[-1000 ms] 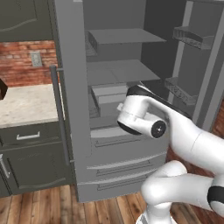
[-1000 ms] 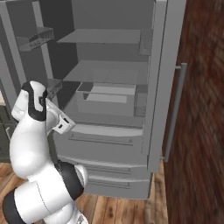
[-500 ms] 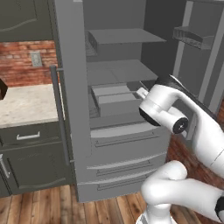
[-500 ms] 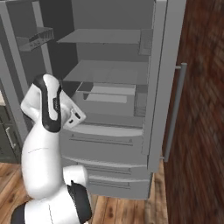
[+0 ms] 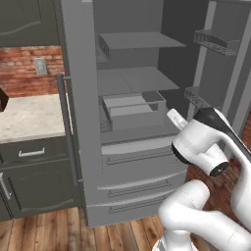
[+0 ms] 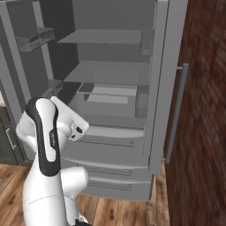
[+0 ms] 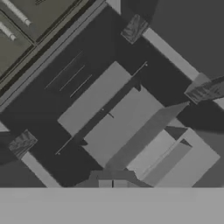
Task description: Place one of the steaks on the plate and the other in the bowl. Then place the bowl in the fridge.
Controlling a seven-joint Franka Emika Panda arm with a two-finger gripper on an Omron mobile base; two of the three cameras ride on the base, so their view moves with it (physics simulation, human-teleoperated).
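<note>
Fridge (image 5: 132, 98) at 12 o'clock, both upper doors swung wide, grey shelves and a clear drawer bin (image 5: 132, 110) bare inside. Arm folded in front of the lower drawers (image 5: 137, 171) at 5 o'clock. Jaws pressed fully together, gripping nothing. Counter (image 5: 29, 117) off at 9 o'clock.

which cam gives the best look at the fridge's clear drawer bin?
Left base view: the drawer bin sits centred under the fridge shelves, with its front and top rim unobstructed. The right base view shows the same bin from the other side, near the arm. The hand view shows the interior rolled and hard to read.
</note>
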